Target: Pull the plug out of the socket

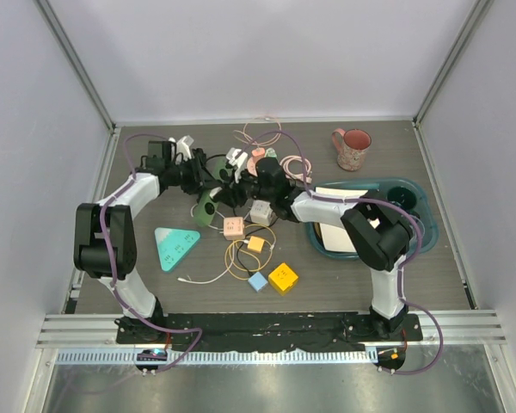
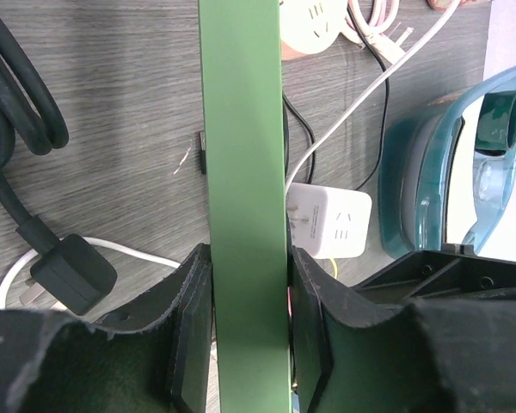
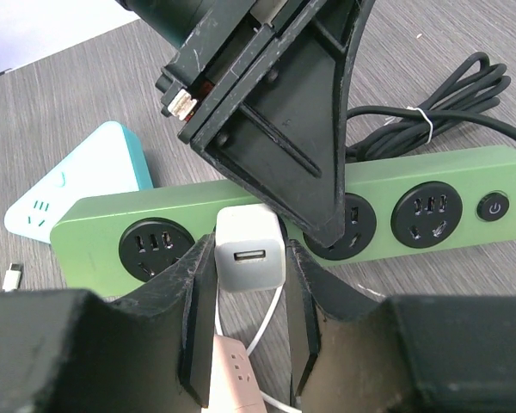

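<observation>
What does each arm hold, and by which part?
The left fingers clamp the green power strip across its narrow body. The right fingers grip the white plug by its two sides.

From my console I see a pink mug (image 1: 353, 148) at the table's (image 1: 451, 168) far right, a teal tray (image 1: 387, 181) nearer on that side holding paper (image 1: 340, 194), a teal triangular block (image 1: 174, 246) on the left, and a yellow cube (image 1: 284, 278) just beside a blue cube (image 1: 257, 281).

Arms (image 1: 136, 191) white shells, black joints; purple cables (image 1: 125, 155); black jaws.
</observation>
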`<action>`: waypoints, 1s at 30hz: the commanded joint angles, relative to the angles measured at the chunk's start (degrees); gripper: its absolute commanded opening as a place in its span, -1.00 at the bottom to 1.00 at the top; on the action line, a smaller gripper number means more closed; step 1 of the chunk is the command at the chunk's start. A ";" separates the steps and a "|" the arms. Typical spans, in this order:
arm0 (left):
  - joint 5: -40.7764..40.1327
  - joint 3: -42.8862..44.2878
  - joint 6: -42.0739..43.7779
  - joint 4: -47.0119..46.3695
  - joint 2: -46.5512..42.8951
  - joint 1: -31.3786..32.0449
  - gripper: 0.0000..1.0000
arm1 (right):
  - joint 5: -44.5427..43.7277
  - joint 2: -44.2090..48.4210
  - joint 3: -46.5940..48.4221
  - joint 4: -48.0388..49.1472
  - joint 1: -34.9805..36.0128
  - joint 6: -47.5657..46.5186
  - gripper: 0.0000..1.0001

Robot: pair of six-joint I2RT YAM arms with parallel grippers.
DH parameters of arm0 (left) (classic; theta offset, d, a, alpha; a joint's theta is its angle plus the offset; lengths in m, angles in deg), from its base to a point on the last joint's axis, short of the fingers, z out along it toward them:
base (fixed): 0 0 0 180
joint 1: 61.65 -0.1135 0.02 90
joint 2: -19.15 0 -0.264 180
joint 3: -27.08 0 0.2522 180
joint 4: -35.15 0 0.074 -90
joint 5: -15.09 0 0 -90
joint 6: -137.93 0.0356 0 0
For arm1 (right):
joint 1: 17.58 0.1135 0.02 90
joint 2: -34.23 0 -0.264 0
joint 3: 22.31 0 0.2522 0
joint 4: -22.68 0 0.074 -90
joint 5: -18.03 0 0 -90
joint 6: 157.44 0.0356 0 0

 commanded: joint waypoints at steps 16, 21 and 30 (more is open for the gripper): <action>-8.48 3.54 5.13 4.33 1.02 -1.16 -1.00 | 0.41 7.50 -6.74 16.57 -3.12 8.67 -0.99; -10.95 3.63 6.20 5.31 0.49 -0.36 -1.00 | -1.88 9.43 0.73 0.58 -3.73 0.33 -0.99; -11.83 3.72 6.29 5.14 -0.12 -0.27 -1.00 | 0.22 11.37 -4.85 2.35 -4.00 0.65 -0.98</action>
